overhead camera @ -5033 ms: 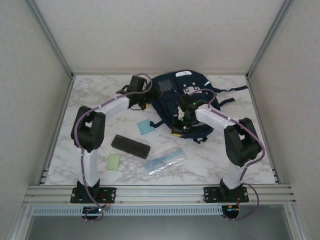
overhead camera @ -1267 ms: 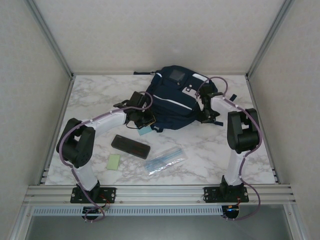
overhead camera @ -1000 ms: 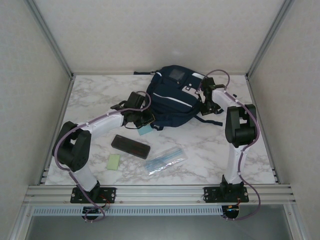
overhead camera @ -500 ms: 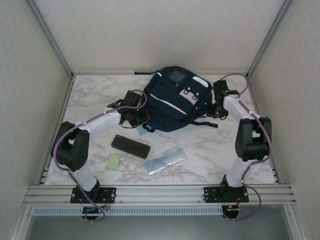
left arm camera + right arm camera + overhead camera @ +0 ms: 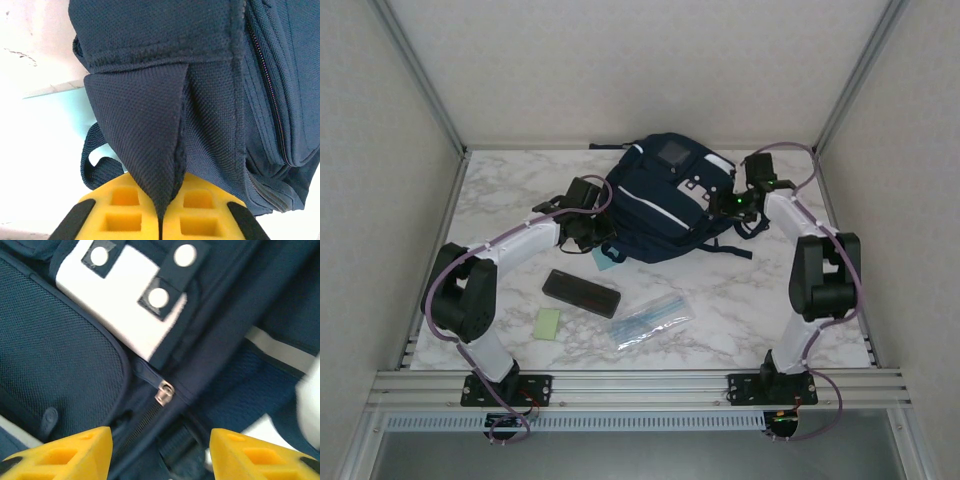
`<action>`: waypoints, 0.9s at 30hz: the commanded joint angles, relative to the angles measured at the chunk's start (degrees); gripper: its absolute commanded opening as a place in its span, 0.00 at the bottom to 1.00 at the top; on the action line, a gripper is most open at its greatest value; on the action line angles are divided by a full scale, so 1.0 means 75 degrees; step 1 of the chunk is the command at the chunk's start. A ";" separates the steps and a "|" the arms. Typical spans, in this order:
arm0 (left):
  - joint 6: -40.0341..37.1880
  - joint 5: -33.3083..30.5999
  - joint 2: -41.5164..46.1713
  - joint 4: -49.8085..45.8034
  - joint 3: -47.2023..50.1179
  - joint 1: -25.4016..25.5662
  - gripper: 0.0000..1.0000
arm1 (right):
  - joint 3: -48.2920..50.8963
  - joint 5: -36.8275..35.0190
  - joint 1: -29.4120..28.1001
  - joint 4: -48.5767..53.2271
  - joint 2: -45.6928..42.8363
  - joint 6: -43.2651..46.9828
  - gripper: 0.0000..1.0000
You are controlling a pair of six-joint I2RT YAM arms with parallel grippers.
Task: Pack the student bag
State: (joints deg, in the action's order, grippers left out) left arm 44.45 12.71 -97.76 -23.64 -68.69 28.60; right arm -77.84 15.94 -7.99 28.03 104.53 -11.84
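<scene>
Student bag: your navy backpack (image 5: 665, 200) sits at the middle of the table's (image 5: 750, 310) far edge, grey square patch on top, dark straps trailing toward the right edge.
Left jaws: pressed together on a fold of the bag's fabric at its near-left corner; you see the yellow pads (image 5: 125, 205) on either side of the pinched fold.
Right jaws: spread with nothing between them, at the bag's right side; their yellow pads (image 5: 75, 450) stand apart below a metal zipper pull (image 5: 163, 391), not touching it.
White patch (image 5: 127, 295): round snaps on navy tabs, just past the zipper pull in your right wrist view.
Light blue pad (image 5: 607, 257): flat on the table, partly under the bag's near-left corner.
Black case (image 5: 581, 293): left of centre, apart from the bag.
Green pad (image 5: 548, 324): just beside the case, toward the near edge.
Clear pouch (image 5: 652, 319): near the middle of the near edge, right of the case; you can't tell what's inside.
</scene>
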 commanded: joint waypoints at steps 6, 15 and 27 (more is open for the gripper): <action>0.0009 -0.0347 0.0052 0.0339 -0.0062 -0.0165 0.00 | -0.0490 0.0909 -0.0584 -0.0636 0.0862 -0.0150 0.60; 0.0144 -0.0174 -0.0114 0.0541 -0.0193 -0.0171 0.00 | 0.0782 0.0755 -0.1149 -0.1308 0.0550 -0.0626 0.69; -0.0171 -0.0432 -0.0112 0.0258 -0.0369 -0.0239 0.00 | -0.0439 -0.0363 -0.0731 -0.0300 0.0606 0.0909 0.78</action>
State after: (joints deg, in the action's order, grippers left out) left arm 44.51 11.62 -99.20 -22.46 -69.01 27.90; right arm -77.60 14.83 -15.00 23.70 107.00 -9.02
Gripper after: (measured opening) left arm 0.039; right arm 0.775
